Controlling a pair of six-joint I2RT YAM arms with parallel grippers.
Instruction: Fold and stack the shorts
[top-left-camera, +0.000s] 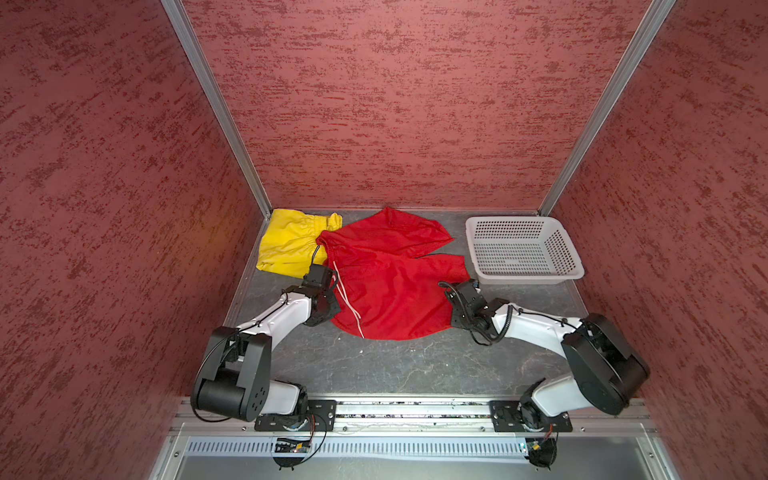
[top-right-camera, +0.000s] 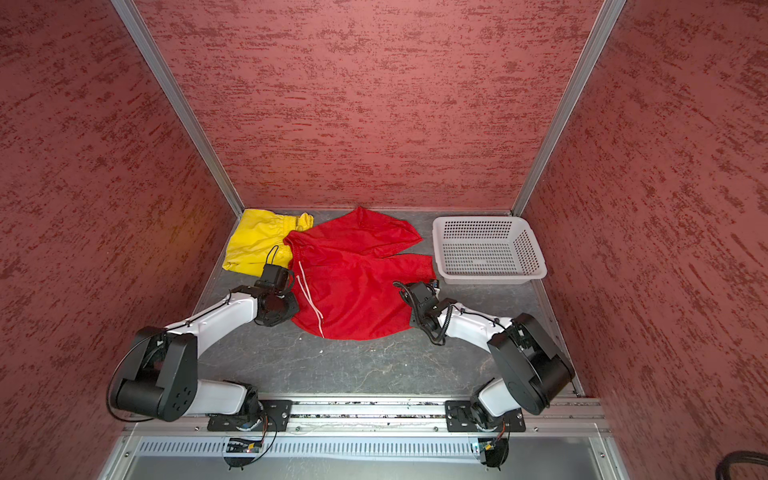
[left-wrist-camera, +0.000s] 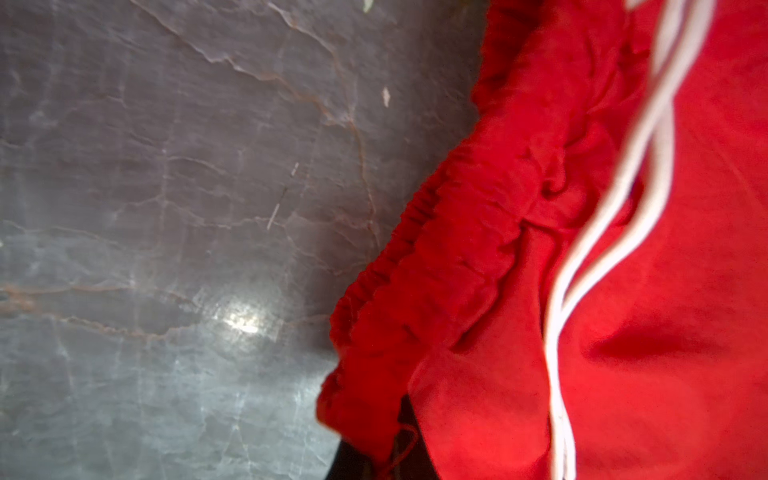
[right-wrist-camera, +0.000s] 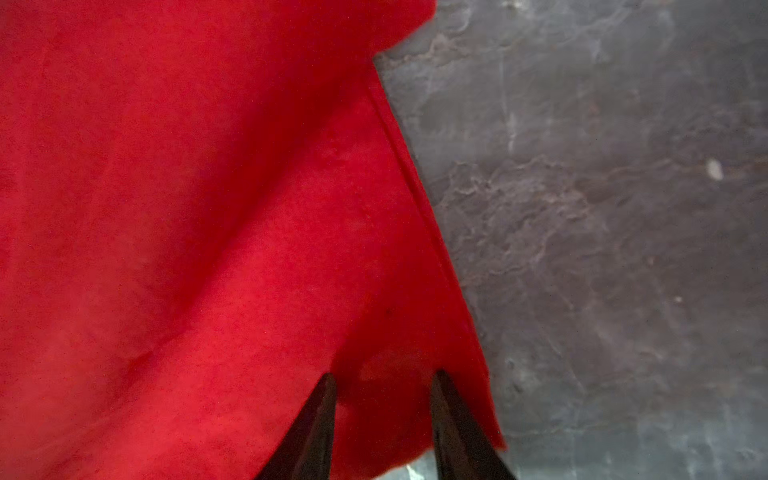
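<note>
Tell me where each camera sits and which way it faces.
Top views: high above the robot's base, looking down and forward over left arm, right arm, table, yellow shorts, red shorts, basket.
Left wrist: on the left arm, facing down at the red waistband and drawstring; left claw barely shows, shut on cloth.
Right wrist: on the right arm, facing down at a red hem; right claw open over it.
Shared: both wrist views catch red shorts and table.

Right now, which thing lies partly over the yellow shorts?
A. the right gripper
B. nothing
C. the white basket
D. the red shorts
D: in both top views the waistband corner of the red shorts covers an edge of the yellow shorts, while the white basket stands apart at the right.
</note>
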